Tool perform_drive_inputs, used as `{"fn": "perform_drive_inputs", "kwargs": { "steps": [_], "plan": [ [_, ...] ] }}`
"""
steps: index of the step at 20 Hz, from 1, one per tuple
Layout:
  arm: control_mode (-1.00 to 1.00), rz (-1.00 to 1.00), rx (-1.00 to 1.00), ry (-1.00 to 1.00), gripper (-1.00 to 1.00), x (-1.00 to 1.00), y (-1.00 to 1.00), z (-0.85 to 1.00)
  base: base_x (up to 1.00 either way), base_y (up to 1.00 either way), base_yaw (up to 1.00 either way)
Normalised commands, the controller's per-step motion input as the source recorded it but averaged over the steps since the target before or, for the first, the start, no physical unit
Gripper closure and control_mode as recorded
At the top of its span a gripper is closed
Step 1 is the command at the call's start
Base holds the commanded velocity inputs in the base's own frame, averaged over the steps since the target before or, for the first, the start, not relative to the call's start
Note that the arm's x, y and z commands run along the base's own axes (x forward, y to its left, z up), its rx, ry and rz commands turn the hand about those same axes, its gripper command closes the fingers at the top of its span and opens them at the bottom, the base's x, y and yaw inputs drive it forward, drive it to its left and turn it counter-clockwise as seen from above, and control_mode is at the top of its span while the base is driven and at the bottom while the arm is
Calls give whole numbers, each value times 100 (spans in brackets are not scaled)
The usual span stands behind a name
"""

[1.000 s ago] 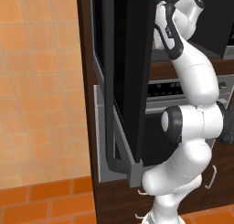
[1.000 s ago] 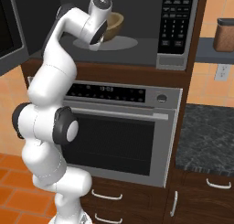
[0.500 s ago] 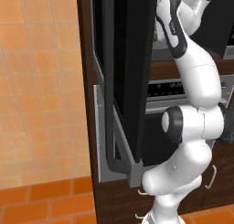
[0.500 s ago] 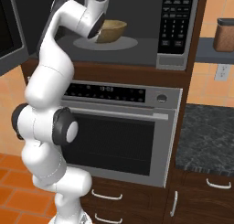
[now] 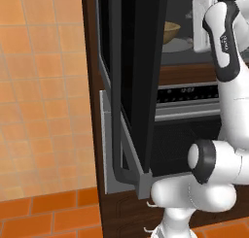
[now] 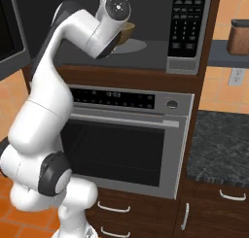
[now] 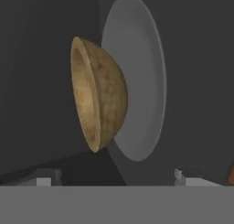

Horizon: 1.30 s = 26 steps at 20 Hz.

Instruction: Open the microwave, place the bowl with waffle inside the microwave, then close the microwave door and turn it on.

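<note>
The microwave [image 6: 146,62] stands with its door [image 5: 141,76] swung wide, the black glass panel reaching out toward the left base camera. Inside, the brown wooden bowl [image 7: 98,93] rests on the grey turntable plate [image 7: 141,58]; the waffle in it is hidden. The bowl [image 5: 170,32] also shows deep in the cavity, and in the right base view my wrist half covers the bowl [image 6: 125,34]. My gripper [image 7: 116,179] is open, a short way back from the bowl, with nothing between its fingertips [image 7: 45,176].
The microwave's keypad [image 6: 187,23] is on its right side. Below it is the silver oven [image 6: 126,140] with its display strip. A dark counter [image 6: 219,144] and a brown jar [image 6: 239,37] are at the right. An orange tiled wall [image 5: 44,96] lies left of the door.
My hand has let go of the bowl and drawn back from it, shifting slightly right across it. The bowl has stayed on the turntable, and the door has not moved.
</note>
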Motion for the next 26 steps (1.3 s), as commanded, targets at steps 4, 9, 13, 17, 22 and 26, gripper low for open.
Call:
{"fn": "perform_drive_inputs", "kwargs": {
  "steps": [4, 9, 13, 17, 22, 26],
  "plan": [
    [-100, 12, -1, -25, -100, -100, -23, 28, 0, 0, 0],
    [-100, 31, -31, -14, -100, -97, -19, 28, 0, 0, 0],
    [-100, 45, -67, -4, -100, -93, -9, 34, 0, 0, 0],
    [-100, 47, -82, -1, -100, -92, 0, 21, 0, 0, 0],
    [-100, 28, -45, -26, -100, -97, 20, -27, 0, 0, 0],
    [-100, 12, -14, -39, -100, -65, 41, -38, 0, 0, 0]
  ]
}}
